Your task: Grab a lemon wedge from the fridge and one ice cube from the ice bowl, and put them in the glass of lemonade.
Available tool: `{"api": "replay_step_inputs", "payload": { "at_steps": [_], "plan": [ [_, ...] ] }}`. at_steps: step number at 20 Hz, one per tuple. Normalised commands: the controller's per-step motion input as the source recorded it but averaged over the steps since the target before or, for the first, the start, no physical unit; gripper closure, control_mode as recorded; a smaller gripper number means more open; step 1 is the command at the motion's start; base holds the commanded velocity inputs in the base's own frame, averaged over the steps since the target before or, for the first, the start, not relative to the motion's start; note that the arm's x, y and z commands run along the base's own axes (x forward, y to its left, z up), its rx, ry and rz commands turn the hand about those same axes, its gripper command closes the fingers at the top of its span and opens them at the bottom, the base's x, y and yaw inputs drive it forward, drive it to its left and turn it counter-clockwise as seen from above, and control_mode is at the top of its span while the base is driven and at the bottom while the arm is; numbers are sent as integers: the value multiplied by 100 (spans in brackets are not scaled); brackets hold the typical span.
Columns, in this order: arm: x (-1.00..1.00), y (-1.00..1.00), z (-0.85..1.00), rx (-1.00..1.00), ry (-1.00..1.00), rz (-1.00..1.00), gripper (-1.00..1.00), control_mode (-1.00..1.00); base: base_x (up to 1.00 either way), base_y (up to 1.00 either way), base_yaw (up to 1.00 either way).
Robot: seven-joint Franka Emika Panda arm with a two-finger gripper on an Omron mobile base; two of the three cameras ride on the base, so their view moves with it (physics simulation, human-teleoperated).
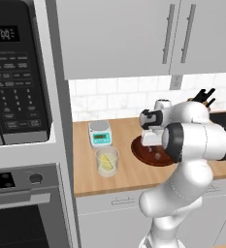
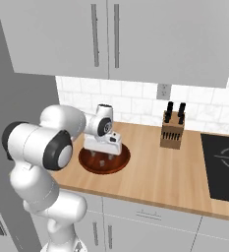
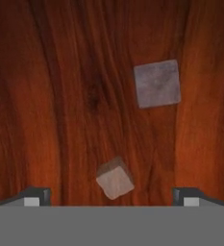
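- The white arm is reaching over the wooden counter (image 2: 155, 182), its gripper (image 3: 111, 197) pointing down into the ice bowl (image 2: 122, 158), a shallow reddish-brown dish.
- In the hand view the two finger tips (image 3: 36, 196) are standing wide apart at the bottom edge, spread to their fullest and holding nothing.
- Two ice cubes are lying on the bowl's dark wood-grain floor: a smaller cube (image 3: 115, 178) is sitting between the fingers, touching neither, and a larger cube (image 3: 157, 83) is lying farther off, toward the top right of that view.
- In the left base view the glass of lemonade (image 1: 107, 162) is standing on the counter just left of the bowl, apart from it, with a lemon wedge (image 1: 104, 160) showing yellow inside it.
- A small white scale (image 1: 100, 133) with a teal display is sitting just behind the glass, near the tiled wall.
- In the right base view a knife block (image 2: 173, 130) is standing well to the right of the bowl, with a black cooktop (image 2: 221, 167) beyond it.
- A black microwave (image 1: 17, 72) and wall oven (image 1: 22, 213) are framing the left of the left base view.
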Motion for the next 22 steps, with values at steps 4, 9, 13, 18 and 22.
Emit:
{"api": "replay_step_inputs", "payload": {
  "at_steps": [4,9,13,18,22],
  "plan": [
    [0,0,-9,0,-6,0,-100,-100,0,0,0],
    [-2,0,17,0,-22,0,-100,-100,0,0,0],
    [4,0,26,0,-17,0,-100,-100,0,0,0],
    [32,0,12,-2,-3,0,-100,-100,0,0,0],
    [38,-7,0,0,0,0,-100,-100,0,0,0]
  ]
}}
